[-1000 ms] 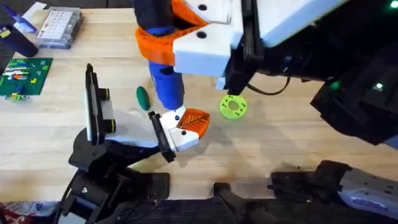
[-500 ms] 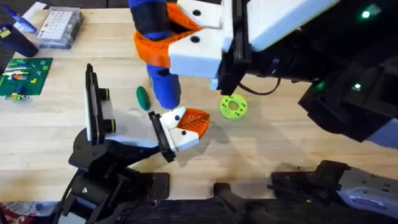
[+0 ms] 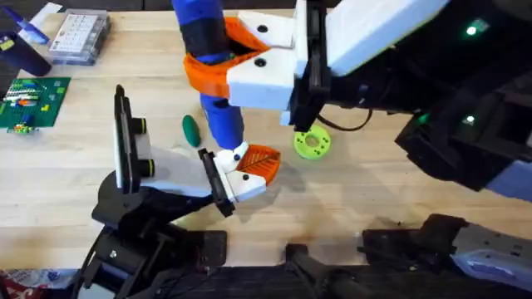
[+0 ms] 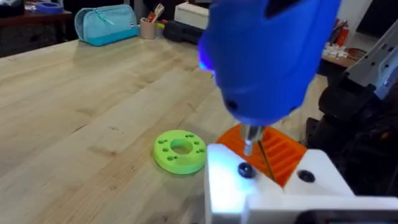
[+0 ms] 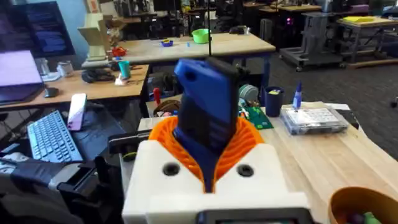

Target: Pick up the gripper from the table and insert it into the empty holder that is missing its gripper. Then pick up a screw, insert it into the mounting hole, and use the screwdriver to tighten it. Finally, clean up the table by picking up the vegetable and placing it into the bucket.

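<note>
My right gripper [image 3: 223, 68] is shut on the blue screwdriver [image 3: 218, 100], which stands nearly upright; in the right wrist view the orange pads [image 5: 163, 140] clamp the screwdriver [image 5: 202, 121]. Its metal bit [image 4: 250, 138] points down at a dark screw [image 4: 244, 169] sitting on the white holder [image 4: 261, 186]. The orange ribbed gripper [image 3: 259, 159] sits in the holder [image 3: 245, 184]. That holder is part of my left gripper [image 3: 209, 176]. The dark green vegetable [image 3: 191, 129] lies on the table left of the screwdriver. The yellow-orange bucket [image 5: 364, 202] shows in the right wrist view.
A lime-green disc [image 3: 312, 143] with a centre hole lies right of the holder. A green circuit board [image 3: 33, 101] and a clear parts box [image 3: 79, 37] sit at the far left. The right arm spans the upper right of the table.
My right gripper and the top of the screwdriver have shifted slightly down in the overhead view, setting the tool more upright. The holder and left arm have stayed put.
</note>
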Action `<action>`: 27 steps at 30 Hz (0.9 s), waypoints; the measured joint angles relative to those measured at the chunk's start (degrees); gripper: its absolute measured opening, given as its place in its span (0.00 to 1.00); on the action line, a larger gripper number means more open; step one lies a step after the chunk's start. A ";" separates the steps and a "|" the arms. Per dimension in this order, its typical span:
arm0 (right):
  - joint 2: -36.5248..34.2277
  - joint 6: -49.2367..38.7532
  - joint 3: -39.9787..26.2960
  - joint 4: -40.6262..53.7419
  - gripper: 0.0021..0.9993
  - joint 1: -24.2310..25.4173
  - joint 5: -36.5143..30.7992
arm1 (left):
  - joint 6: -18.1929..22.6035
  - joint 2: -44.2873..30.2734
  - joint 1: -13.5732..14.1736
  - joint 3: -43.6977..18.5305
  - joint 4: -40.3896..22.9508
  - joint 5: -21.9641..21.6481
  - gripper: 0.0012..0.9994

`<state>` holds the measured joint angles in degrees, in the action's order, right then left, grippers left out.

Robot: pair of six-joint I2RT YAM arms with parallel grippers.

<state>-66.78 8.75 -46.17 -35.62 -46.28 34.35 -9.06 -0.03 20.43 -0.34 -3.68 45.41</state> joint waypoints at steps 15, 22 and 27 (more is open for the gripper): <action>0.00 0.00 0.94 -0.04 0.03 0.00 0.00 | 0.00 -0.02 0.00 0.02 0.00 0.00 0.02; 0.00 0.00 1.76 -0.04 0.03 0.00 -0.02 | 0.00 0.00 0.00 0.00 0.00 0.00 0.02; -0.87 0.02 1.84 -0.50 0.03 0.00 -0.04 | -0.02 -0.02 0.00 0.00 -0.02 0.00 0.02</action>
<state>-67.66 8.77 -44.34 -36.12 -46.28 34.30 -9.08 -0.05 20.43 -0.34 -3.70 45.41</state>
